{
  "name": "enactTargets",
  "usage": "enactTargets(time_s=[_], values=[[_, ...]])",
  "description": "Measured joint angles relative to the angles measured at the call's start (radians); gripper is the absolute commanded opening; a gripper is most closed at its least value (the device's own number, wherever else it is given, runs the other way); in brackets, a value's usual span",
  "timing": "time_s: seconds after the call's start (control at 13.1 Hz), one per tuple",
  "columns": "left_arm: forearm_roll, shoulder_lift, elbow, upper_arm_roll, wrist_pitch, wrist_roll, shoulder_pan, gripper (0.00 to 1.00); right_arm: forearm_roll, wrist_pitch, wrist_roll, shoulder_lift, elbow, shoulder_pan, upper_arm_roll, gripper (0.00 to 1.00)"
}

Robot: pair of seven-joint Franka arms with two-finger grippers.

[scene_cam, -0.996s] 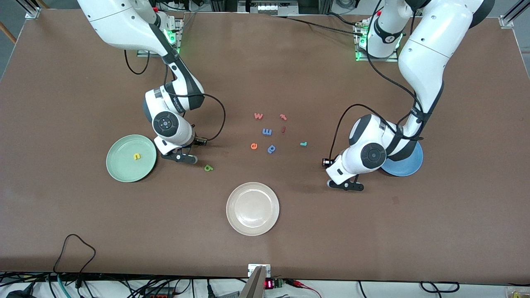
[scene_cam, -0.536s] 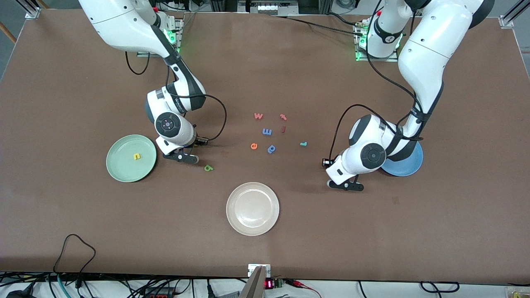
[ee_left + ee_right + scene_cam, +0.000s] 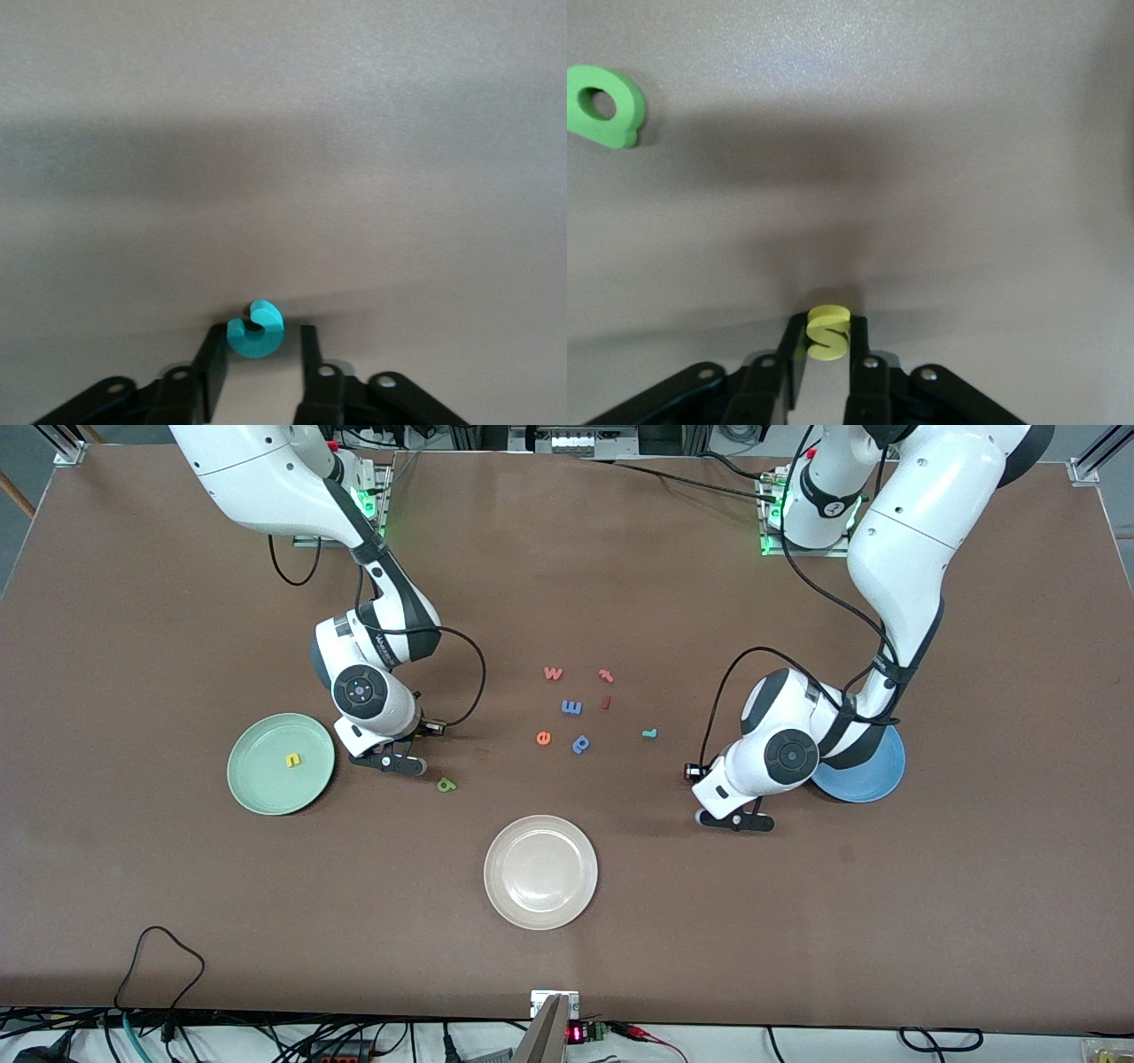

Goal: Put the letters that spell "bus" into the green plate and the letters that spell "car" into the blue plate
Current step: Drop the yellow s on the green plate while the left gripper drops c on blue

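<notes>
The right wrist view shows my right gripper (image 3: 827,323) shut on the yellow s (image 3: 828,336), low at the table. The bright green b (image 3: 604,106) lies close by. In the front view this gripper (image 3: 387,763) sits between the green plate (image 3: 266,793), which holds the yellow u (image 3: 291,760), and the b (image 3: 446,784). My left gripper (image 3: 262,335) is open around the teal c (image 3: 257,329); one finger touches it, the other stands off. In the front view it (image 3: 735,822) is beside the blue plate (image 3: 873,779). The teal r (image 3: 649,733) lies loose mid-table.
An off-white plate (image 3: 540,859) sits nearer the front camera, mid-table. Loose letters cluster in the middle: salmon w (image 3: 553,673), salmon r-like letter (image 3: 606,676), blue m (image 3: 571,708), orange e (image 3: 543,737), blue p (image 3: 581,744). A black cable loop (image 3: 164,957) lies near the front edge.
My right gripper dropped slightly and closed onto the s. My left hand crept a little toward the table's middle.
</notes>
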Motion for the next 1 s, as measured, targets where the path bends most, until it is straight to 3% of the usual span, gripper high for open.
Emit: enactTargets(time_s=[0.38, 0.77, 0.84, 0.92, 1.0], values=[[0.001, 0.000, 0.001, 0.003, -0.001, -0.006, -0.001, 0.23, 0.000, 0.001, -0.059, -0.018, 0.010, -0.023, -0.013, 0.11], [0.050, -0.001, 0.012, 0.009, 0.000, -0.009, 0.010, 0.15, -0.002, -0.068, -0.435, -0.117, 0.014, -0.272, -0.026, 0.14], [0.054, -0.005, 0.018, 0.013, -0.008, -0.009, 0.026, 0.15, -0.002, -0.069, -0.492, -0.116, 0.011, -0.315, -0.028, 0.21], [0.056, -0.015, 0.024, 0.013, -0.037, -0.007, 0.046, 0.15, -0.002, -0.068, -0.533, -0.110, 0.007, -0.348, -0.029, 0.40], [0.056, -0.031, 0.029, 0.013, -0.075, -0.005, 0.060, 0.15, -0.002, -0.066, -0.555, -0.102, 0.006, -0.364, -0.030, 0.71]])
